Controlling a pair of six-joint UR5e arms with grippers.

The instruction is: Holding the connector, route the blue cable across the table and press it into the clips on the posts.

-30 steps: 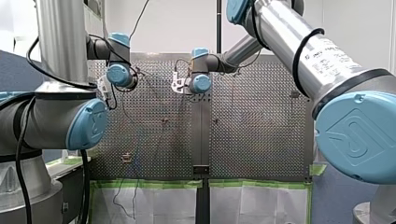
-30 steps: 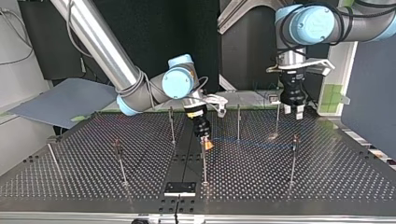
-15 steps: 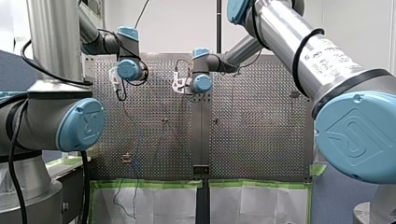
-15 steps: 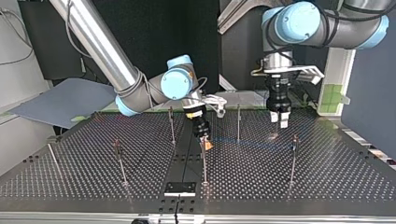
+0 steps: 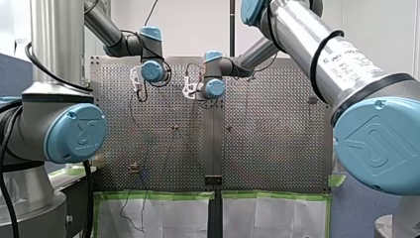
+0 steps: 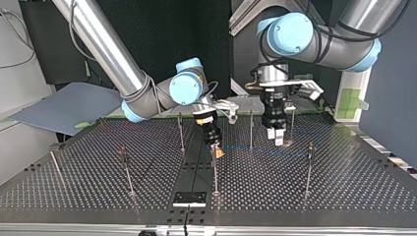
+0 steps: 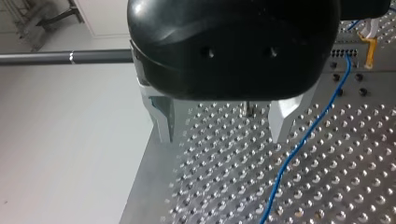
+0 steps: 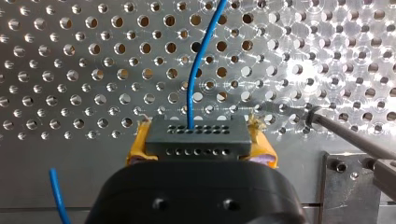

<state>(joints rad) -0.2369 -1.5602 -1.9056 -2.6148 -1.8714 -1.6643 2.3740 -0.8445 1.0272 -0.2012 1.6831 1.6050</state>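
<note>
In the top view, a grey-blue sheet (image 6: pixel 69 105) lies beyond the tabletop (image 6: pixel 344 191) at the far left. Nearer the middle, a thin left post (image 6: pixel 126 169) with a dark clip at its tip stands on the perforated surface. Next, my right arm slants down from the upper left to my right hand (image 6: pixel 215 147), which is tilted and points at the tabletop just beside the top of the middle post (image 6: pixel 215 172). Its yellow pads (image 8: pixel 136 151) are clamped on the dark connector (image 8: pixel 195 133), one pad on each side (the right wrist view shows it squarely, with two rows of small holes on its face). The blue cable (image 8: pixel 201 60) leaves the middle of that face and runs away over the tabletop's holes. At the near edge, below the middle post, a black plate (image 6: pixel 189 198) sits on the surface. In the top view the cable is only a faint blue line, low over the tabletop, leading from my right hand toward the right. Further right, my left hand (image 6: pixel 275 136) hangs upright from its arm, its tips close above the surface, between two far posts (image 6: pixel 251 130) as that view shows them. Its fingers (image 7: pixel 163 119) stand apart. In the left wrist view the cable passes just beside one of them, on the side toward my right hand. At the far right stands the right post (image 6: pixel 309 167), with a dark clip near its top.
</note>
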